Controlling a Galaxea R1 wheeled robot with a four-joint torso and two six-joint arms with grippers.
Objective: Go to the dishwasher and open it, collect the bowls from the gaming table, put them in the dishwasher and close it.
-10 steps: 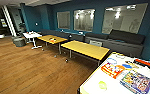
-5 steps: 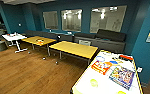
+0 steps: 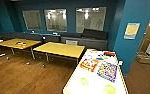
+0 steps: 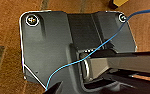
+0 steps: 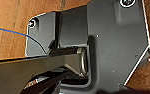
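Observation:
The gaming table [image 3: 95, 82], long with a glossy white top and a pale yellowish edge, reaches into the lower right of the head view. Two small lime bowls stand on its near end: one [image 3: 84, 81] towards the left edge, the other [image 3: 109, 89] closer to me on the right. Colourful game boxes [image 3: 107, 70] lie further along the top. The dishwasher is out of view. Both wrist views look down over my own dark plate onto brown wooden floor [image 4: 6, 62].
Two yellow wood-topped tables [image 3: 59, 49] on castors stand left of the white table, with a dark sofa [image 3: 84, 41] along the blue back wall. A blue pillar [image 3: 134, 35] rises just right of the white table. Open wooden floor [image 3: 18, 77] lies at the lower left.
The whole head picture has slid left, so the camera has turned right. The white table with the bowls now sits more towards the middle and the blue pillar has come in.

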